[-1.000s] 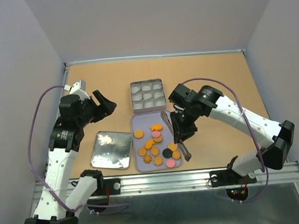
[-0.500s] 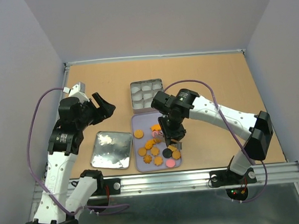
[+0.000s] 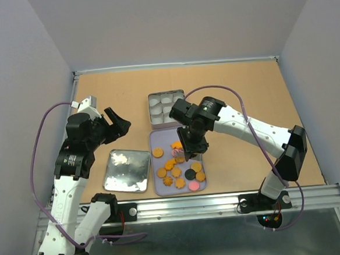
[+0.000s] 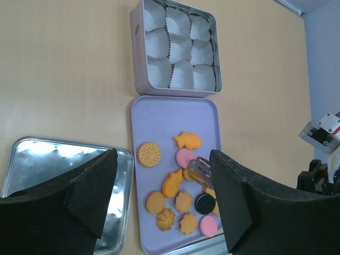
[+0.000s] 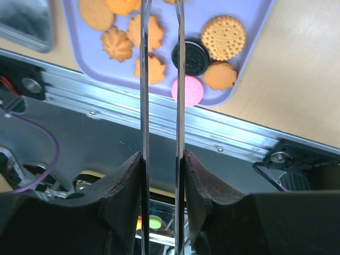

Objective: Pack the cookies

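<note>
The right gripper point(image 5: 162, 159) is clamped on slim metal tongs point(image 5: 143, 79), whose tips are held over a lilac rectangular tray point(image 3: 155, 141). On it, orange-brown, pink and black cookies point(image 3: 176, 172) are scattered. The left gripper point(image 3: 117, 120) is held wide apart near a shiny square metal lid point(image 3: 126, 170).

Plain pale lilac walls point(image 3: 174, 22) enclose a tan wooden surface point(image 3: 243, 93), edged nearside by a silver aluminium rail point(image 3: 193, 204); lighting even.
</note>
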Controlling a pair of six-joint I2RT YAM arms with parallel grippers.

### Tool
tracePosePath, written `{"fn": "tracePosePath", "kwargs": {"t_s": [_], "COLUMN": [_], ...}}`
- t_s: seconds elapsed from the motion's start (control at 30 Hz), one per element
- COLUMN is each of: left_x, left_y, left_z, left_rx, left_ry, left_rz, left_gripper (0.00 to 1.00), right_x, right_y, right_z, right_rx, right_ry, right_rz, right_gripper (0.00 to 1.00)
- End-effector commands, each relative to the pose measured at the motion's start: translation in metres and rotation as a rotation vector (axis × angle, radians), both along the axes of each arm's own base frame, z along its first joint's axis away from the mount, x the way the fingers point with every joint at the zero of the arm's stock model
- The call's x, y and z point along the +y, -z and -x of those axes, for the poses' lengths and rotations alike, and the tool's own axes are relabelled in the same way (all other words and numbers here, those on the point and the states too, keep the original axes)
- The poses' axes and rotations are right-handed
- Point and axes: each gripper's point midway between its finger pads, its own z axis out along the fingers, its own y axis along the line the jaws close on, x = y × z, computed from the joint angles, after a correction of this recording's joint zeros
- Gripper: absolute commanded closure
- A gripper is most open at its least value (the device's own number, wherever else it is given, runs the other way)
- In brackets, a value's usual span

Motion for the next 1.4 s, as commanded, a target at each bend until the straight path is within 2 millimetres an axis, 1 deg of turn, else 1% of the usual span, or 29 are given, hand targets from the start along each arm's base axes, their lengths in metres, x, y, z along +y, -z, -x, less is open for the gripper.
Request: {"fn": "tracePosePath", "kwargs": {"t_s": [0.0, 0.07, 0.33, 0.5, 0.7, 0.83, 0.93, 1.07, 1.13, 1.37], "left_x": [0.000, 0.000, -0.001, -0.001, -0.001, 0.001, 0.001, 0.003, 0.004, 0.008], "left_y": [-0.001, 0.000, -0.004, -0.008, -0.012, -0.016, -0.015, -0.015, -0.013, -0.010], "left_z": [-0.001, -0.001, -0.004, -0.007, -0.009, -0.009, -0.007, -0.003, -0.001, 0.007], "left_rx": [-0.021, -0.020, -0.022, -0.025, -0.025, -0.030, -0.026, -0.026, -0.022, -0.014], "left_ry": [0.010, 0.012, 0.013, 0.012, 0.009, 0.000, -0.005, -0.018, -0.025, -0.041], "left_rz": [-0.016, -0.017, -0.019, -0.020, -0.018, -0.019, -0.016, -0.014, -0.013, -0.019], "left_gripper": [0.19, 0.19, 0.19, 0.19, 0.19, 0.19, 0.19, 0.19, 0.19, 0.19], "right_x": [0.009, 0.012, 0.007, 0.000, -0.007, -0.008, -0.008, -0.009, -0.006, 0.001], "right_y": [-0.030, -0.038, -0.043, -0.042, -0.043, -0.030, -0.024, -0.008, -0.001, 0.009], "right_z": [-0.005, -0.009, -0.020, -0.031, -0.049, -0.051, -0.051, -0.048, -0.046, -0.045], "right_rx": [-0.056, -0.075, -0.146, -0.205, -0.296, -0.287, -0.276, -0.246, -0.232, -0.210], "right_ry": [0.019, 0.025, 0.045, 0.059, 0.074, 0.050, 0.039, 0.011, -0.005, -0.031], "right_rz": [-0.049, -0.068, -0.053, -0.016, 0.035, 0.081, 0.094, 0.128, 0.118, 0.102], "right_gripper": [0.60, 0.60, 0.59, 0.55, 0.46, 0.44, 0.44, 0.44, 0.43, 0.43]}}
